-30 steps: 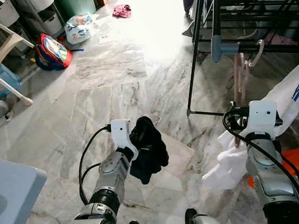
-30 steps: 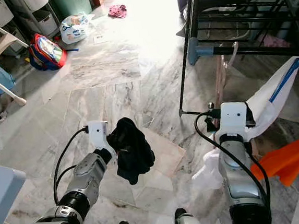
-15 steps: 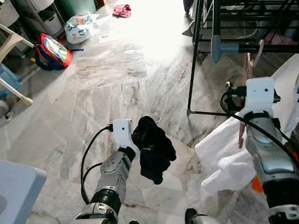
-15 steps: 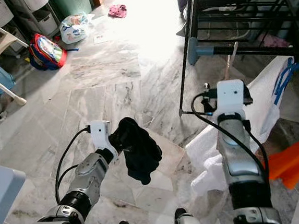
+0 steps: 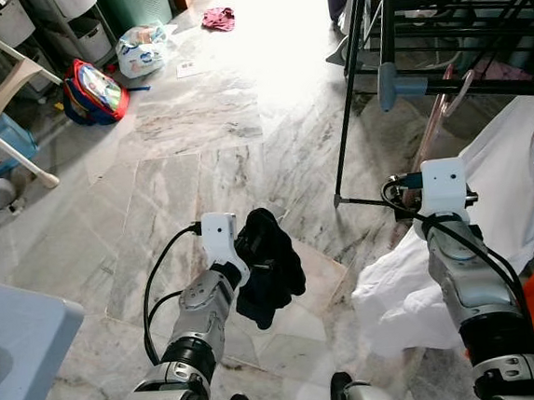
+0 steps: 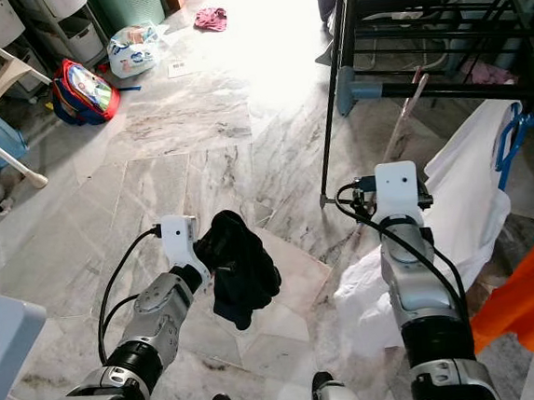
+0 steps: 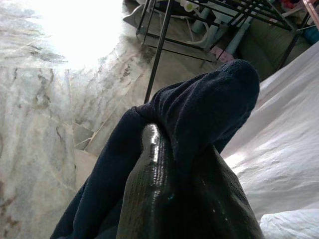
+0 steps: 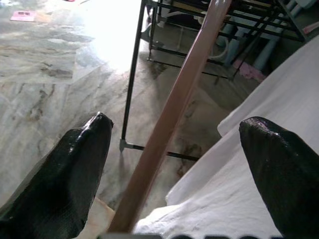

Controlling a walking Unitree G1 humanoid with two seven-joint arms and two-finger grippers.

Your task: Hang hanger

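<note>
Right wrist view: right gripper (image 8: 172, 164) agape astride hanger (image 8: 172, 109)

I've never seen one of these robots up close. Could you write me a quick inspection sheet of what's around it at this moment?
Surface: grey-veined marble floor, sunlit patch at the far end.
Job's things: pink hanger passing between the right gripper's spread fingers, empty, beside a white garment; its hook is up at the black drying rack.
Clutter: colourful backpack, plastic bag, pink cloth, orange fabric, blue hanger.
Grippers: left gripper shut on a dark cloth; right gripper open around the hanger.
Cables: black cables looped along both forearms.
Surroundings: storage drawers, a chair frame, blue table corner.
</note>
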